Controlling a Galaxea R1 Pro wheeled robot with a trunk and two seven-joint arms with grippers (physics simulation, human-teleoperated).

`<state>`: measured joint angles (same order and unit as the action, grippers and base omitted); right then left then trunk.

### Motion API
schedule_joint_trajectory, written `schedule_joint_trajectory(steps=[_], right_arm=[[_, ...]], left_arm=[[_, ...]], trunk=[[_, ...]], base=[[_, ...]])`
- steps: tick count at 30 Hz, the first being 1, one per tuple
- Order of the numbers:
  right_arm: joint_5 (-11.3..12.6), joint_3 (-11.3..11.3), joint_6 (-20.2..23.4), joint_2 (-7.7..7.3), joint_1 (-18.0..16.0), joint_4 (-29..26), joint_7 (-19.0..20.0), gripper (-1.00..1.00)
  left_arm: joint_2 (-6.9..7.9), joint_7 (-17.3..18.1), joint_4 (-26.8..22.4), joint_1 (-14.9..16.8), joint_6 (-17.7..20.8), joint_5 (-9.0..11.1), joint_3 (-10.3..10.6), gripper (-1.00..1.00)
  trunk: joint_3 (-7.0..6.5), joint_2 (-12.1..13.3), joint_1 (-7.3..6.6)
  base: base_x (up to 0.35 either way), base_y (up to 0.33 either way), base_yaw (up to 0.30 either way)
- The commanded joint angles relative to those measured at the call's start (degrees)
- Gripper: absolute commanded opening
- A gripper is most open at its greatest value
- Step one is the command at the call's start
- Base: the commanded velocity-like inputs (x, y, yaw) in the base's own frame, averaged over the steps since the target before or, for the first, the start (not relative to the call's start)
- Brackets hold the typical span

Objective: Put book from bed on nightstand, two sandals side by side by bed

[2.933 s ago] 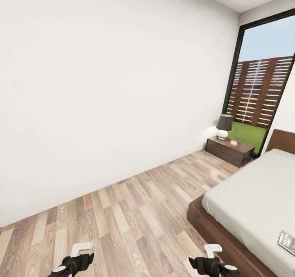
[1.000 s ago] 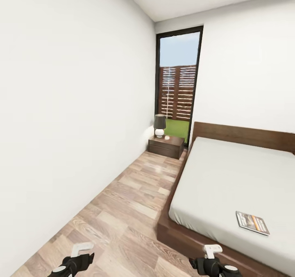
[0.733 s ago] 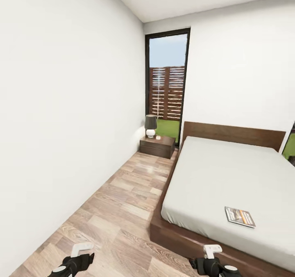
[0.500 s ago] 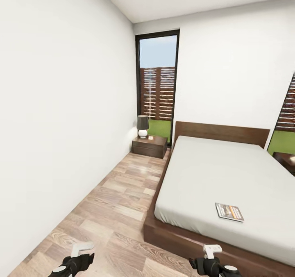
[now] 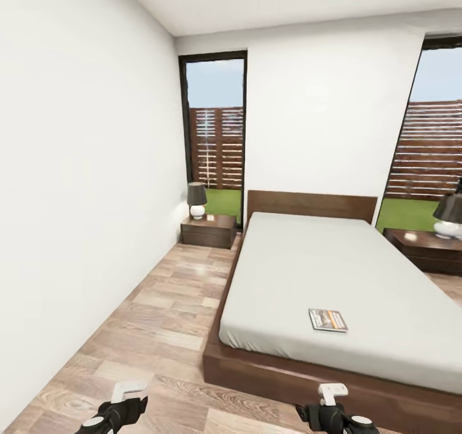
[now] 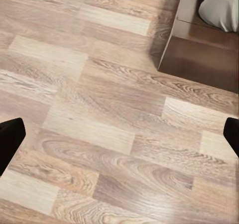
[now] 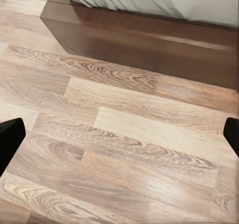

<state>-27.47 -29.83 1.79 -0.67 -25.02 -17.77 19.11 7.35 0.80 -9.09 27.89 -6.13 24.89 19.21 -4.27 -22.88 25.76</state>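
While the book (image 5: 328,320) is lying flat on the bed (image 5: 333,273), it sits close to the foot end of the grey-white mattress, about midway across, with nothing touching it. You can make out the dark cover and an orange band, but the lettering is too small to read. Around the mattress is the dark brown frame, headboard up against the far white wall. One nightstand (image 5: 208,230) stands just beside the bed on its left, in the corner by the tall window (image 5: 215,142), with a black-shaded lamp (image 5: 196,200) on it and some small pale thing next to the lamp that I can't identify. A second nightstand (image 5: 428,248) is on the other side of the bed, also with a lamp (image 5: 448,215). Down at the bottom of the head view, the left gripper (image 5: 125,403) and right gripper (image 5: 328,403) hang over the wood floor (image 5: 154,318), well apart from the book. Both wrist views have the dark fingertips out at opposite edges with only floorboards and the bed frame corner between them, so both sets of jaws are spread wide, holding nothing.
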Motion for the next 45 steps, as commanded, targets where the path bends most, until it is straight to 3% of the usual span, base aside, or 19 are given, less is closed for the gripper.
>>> schedule_joint_trajectory(steps=[1,45], right_arm=[[-0.39,-0.49,0.20,0.05,-0.03,-0.07,0.40,1.00],[-0.39,-0.59,0.24,0.02,-0.03,-0.06,0.40,1.00]], left_arm=[[0.04,0.08,0.04,0.02,-0.20,0.60,0.48,1.00],[0.04,0.08,0.04,0.03,-0.20,0.60,0.48,1.00]], trunk=[[0.00,-0.04,0.02],[-1.26,-0.04,0.02]], base=[[0.000,0.000,-0.296],[0.000,0.000,-0.296]])
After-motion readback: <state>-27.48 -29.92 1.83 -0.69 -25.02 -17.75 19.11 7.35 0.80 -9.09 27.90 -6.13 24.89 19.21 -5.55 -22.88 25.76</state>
